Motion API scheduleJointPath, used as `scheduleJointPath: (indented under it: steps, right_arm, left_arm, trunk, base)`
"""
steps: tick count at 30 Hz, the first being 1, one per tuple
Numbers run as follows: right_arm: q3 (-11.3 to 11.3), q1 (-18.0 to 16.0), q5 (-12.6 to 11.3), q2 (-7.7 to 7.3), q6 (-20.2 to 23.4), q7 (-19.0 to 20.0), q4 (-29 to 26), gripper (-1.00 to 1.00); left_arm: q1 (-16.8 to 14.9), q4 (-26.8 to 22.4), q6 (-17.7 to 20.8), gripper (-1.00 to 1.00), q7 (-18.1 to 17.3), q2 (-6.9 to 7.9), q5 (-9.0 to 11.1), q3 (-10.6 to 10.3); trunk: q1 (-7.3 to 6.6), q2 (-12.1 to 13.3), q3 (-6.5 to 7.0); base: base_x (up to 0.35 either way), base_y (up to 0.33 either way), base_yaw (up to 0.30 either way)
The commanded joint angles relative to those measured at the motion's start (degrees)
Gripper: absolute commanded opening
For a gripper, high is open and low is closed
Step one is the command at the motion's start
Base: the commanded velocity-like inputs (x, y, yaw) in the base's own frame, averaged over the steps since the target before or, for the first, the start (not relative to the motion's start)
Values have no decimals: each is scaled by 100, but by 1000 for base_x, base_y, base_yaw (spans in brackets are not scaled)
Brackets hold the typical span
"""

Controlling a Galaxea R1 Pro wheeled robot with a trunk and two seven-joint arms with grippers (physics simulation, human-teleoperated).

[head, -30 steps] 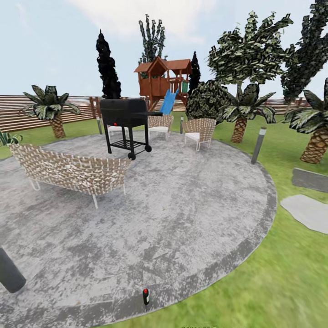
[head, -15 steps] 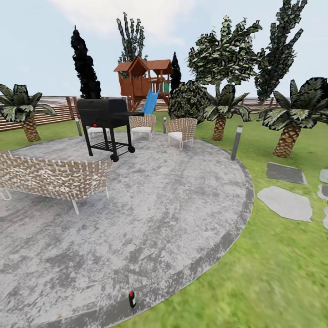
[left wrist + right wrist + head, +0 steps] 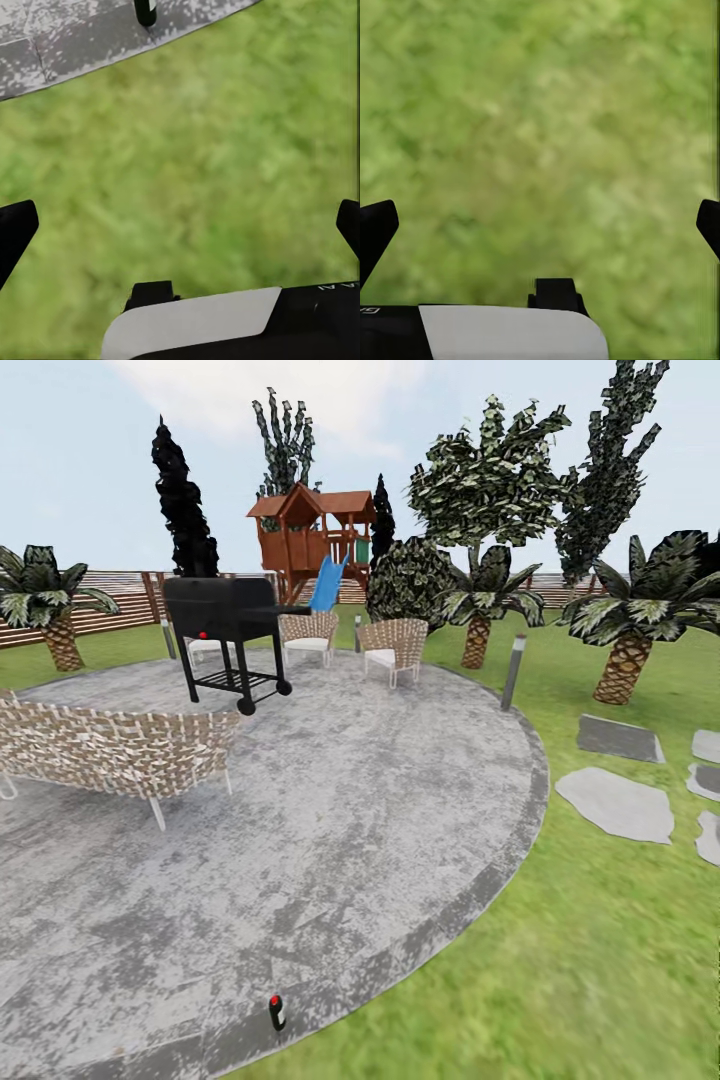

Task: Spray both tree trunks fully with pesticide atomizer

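The pesticide atomizer (image 3: 277,1012) is a small dark bottle with a red dot near its top, standing upright on the dark rim of the round stone patio (image 3: 330,830) close in front of me. It also appears at the edge of the left wrist view as a dark bottle (image 3: 145,10) on the paving, beyond a stretch of grass. My left gripper (image 3: 182,229) hangs open over the lawn, well short of the bottle. My right gripper (image 3: 542,229) is open over bare grass. A tree (image 3: 492,465) with a spreading crown rises far back, its trunk mostly hidden by a palm.
On the patio stand a black grill (image 3: 225,622), a wicker sofa (image 3: 110,745) and two wicker chairs (image 3: 392,645). A grey lamp post (image 3: 513,670) marks the patio's right edge. Stepping stones (image 3: 615,803) lie in the lawn at right, with palms (image 3: 625,622), a playset (image 3: 310,545) and a fence (image 3: 110,605) behind.
The whole picture has slid left, so the camera has turned right. The atomizer now sits a little further left in view. The dark lamp post at lower left has left the picture.
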Motion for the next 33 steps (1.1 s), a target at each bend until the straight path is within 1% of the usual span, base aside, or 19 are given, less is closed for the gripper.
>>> scheduleJointPath:
  steps: [1, 8, 10, 11, 13, 15, 16, 17, 18, 19, 22, 23, 25, 27, 28, 29, 31, 33]
  right_arm:
    - [0, -3, -2, 0, -18, -3, 4, 100]
    - [0, -3, -2, 0, -18, -3, 4, 100]
    - [-10, -3, -2, -12, -28, -8, -7, 100]
    - [-26, -3, -4, -136, -335, -28, -25, 100]
    - [-34, -3, -7, -223, -476, -40, -30, 100]
    - [-41, -3, -8, -316, -569, -65, -39, 100]
    - [-49, -3, -6, -698, -694, -371, -69, 100]
    - [-50, -3, -4, -784, -709, -486, -80, 100]
    - [-51, -3, 0, -947, -732, -784, -104, 100]
    - [-52, -3, 2, -1106, -744, -1186, -117, 100]
    - [-58, -3, -7, -1388, -751, -1963, -90, 100]
    - [-83, -3, -21, -1577, -753, -2566, -23, 100]
    - [-194, -3, -63, -1728, -756, -3206, 75, 100]
    - [-426, -3, -147, -1827, -761, -3795, 157, 100]
    - [-579, -3, -197, -1863, -769, -4031, 186, 100]
    - [-913, -3, -282, -1914, -821, -4368, 228, 100]
    - [-1194, -3, -333, -1946, -921, -4568, 258, 100]
    - [-1380, -3, -368, -1967, -1035, -4645, 281, 100]
  left_arm:
    - [2, -9, -7, 100, -1, -2, -42, 12]
    - [2, -9, -13, 100, -1, -2, -40, 19]
    - [2, -174, -30, 100, 14, -23, -25, 1]
    - [-60, -1203, -63, 100, 35, -147, -17, -11]
    - [-217, -1604, -71, 100, 38, -261, -16, -16]
    - [-485, -1846, -77, 100, 40, -416, -24, -15]
    - [-1298, -1864, -86, 100, 42, -670, -32, -18]
    - [-1451, -1804, -89, 100, 42, -696, -32, -19]
    - [-1739, -1677, -96, 100, 44, -734, -31, -17]
    - [-1980, -1558, -110, 100, 47, -758, -27, -16]
    - [-2228, -1438, -195, 100, 49, -779, -17, -16]
    - [-2327, -1386, -314, 100, 50, -787, -17, -15]
    - [-2390, -1352, -463, 100, 51, -792, -18, -15]
    - [-2430, -1327, -590, 100, 51, -796, -19, -15]
    - [-2445, -1318, -637, 100, 51, -797, -20, -15]
    - [-2466, -1293, -704, 100, 52, -798, -20, -15]
    - [-2479, -1243, -751, 100, 52, -799, -21, -15]
    - [-2487, -1191, -780, 100, 52, -800, -21, -15]
  trunk:
    - [0, -2, -4]
    - [0, -2, -4]
    - [0, -2, -4]
    - [0, -2, -4]
    - [0, -2, -4]
    - [0, -2, -4]
    - [0, -2, -4]
    - [0, -2, -4]
    - [0, -2, -4]
    - [0, -2, -4]
    - [0, -2, -4]
    - [0, -2, -4]
    - [0, -2, -4]
    - [0, -2, -4]
    - [0, -2, -4]
    - [0, -2, -4]
    - [0, -2, -4]
    - [0, -2, -4]
  base:
    - [-2, -79, 0]
    - [0, -24, 0]
    - [0, 0, 0]
    - [0, 0, 0]
    - [0, 0, 0]
    - [0, 0, 0]
    - [0, 0, 0]
    - [0, 0, 0]
    - [0, 0, 0]
    - [0, 0, 0]
    - [0, 0, 0]
    - [0, 0, 0]
    - [0, 0, 0]
    - [0, 0, 0]
    - [0, 0, 0]
    - [0, 0, 0]
    - [0, 0, 0]
    - [0, 0, 0]
